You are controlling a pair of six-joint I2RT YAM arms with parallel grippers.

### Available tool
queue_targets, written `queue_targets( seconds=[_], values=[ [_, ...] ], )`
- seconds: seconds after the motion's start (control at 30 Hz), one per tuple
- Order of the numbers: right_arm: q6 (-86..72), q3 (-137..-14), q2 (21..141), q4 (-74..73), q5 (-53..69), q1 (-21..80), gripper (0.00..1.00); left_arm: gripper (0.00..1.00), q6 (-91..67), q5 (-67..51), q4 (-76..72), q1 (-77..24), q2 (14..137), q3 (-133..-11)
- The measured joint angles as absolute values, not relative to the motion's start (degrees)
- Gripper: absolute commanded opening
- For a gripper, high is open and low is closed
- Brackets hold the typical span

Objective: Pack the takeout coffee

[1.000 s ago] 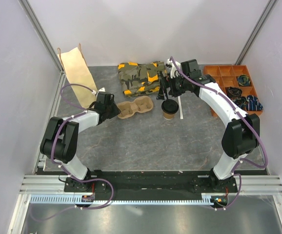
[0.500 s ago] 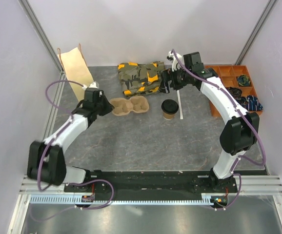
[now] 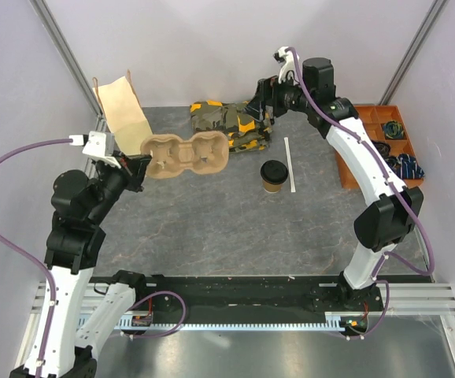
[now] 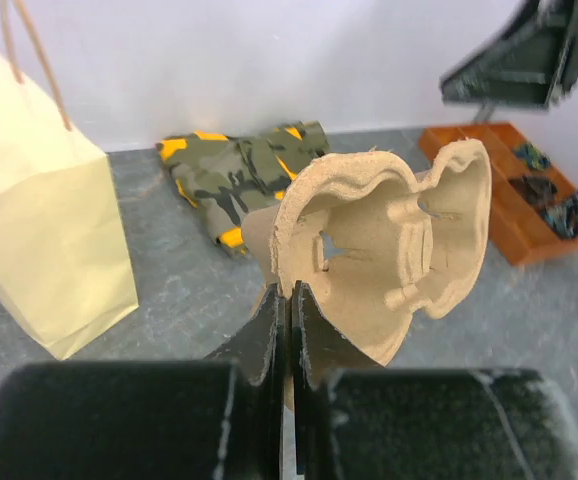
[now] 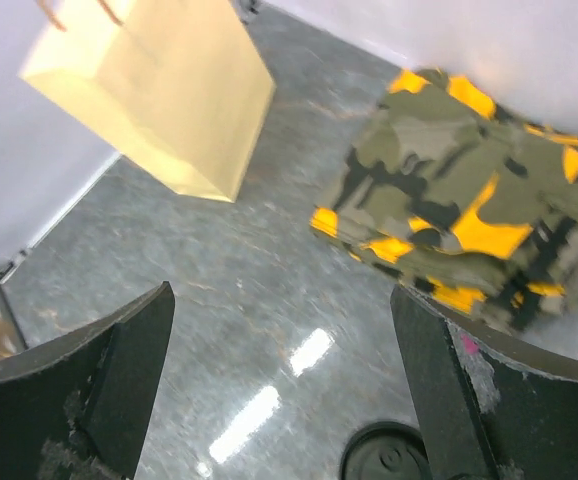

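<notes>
The takeout coffee (image 3: 273, 176), a tan paper cup with a black lid, stands on the table right of centre; its lid (image 5: 391, 456) shows at the bottom of the right wrist view. My left gripper (image 3: 137, 165) is shut on the rim of the brown pulp cup tray (image 3: 185, 154) and holds it in the air beside the tan paper bag (image 3: 123, 116). The left wrist view shows the tray (image 4: 389, 250) pinched between the shut jaws. My right gripper (image 3: 260, 98) is open and empty, raised above the back of the table.
A folded camouflage cloth (image 3: 229, 124) lies at the back centre. A white straw (image 3: 290, 163) lies right of the cup. An orange compartment tray (image 3: 385, 142) with small items stands at the right. The bag (image 4: 39, 240) stands upright at the back left.
My left arm has lifted the pulp cup tray off the table and swung it left, towards the bag. My right gripper has risen and drawn back from the cup, which stays put.
</notes>
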State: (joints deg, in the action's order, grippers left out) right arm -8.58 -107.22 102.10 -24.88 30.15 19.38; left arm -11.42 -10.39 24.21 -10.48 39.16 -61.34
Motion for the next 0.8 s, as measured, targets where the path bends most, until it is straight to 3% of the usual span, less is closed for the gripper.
queue_targets(
  seconds=[0.13,0.23,0.37,0.53,0.8],
  values=[
    [-9.8,-105.4,101.0,-22.9,33.9,19.7,0.98,0.02,-9.7,-12.7,26.8,-10.5,39.8,-60.6],
    [-11.4,-95.5,95.1,-20.3,35.8,19.7,0.95,0.02,-9.8,-12.7,27.9,-10.5,40.9,-59.4],
    [-15.6,-80.2,82.1,-15.9,36.1,19.7,0.83,0.02,-12.4,-12.6,26.8,-10.5,41.8,-58.1],
    [-22.9,-70.7,71.4,-7.4,35.1,21.1,0.73,0.02,-17.3,-13.3,23.6,-10.5,42.1,-55.8],
    [-28.3,-69.9,76.3,-0.5,33.1,25.9,0.62,0.02,-22.7,-14.4,19.6,-10.5,43.6,-55.2]
  ],
)
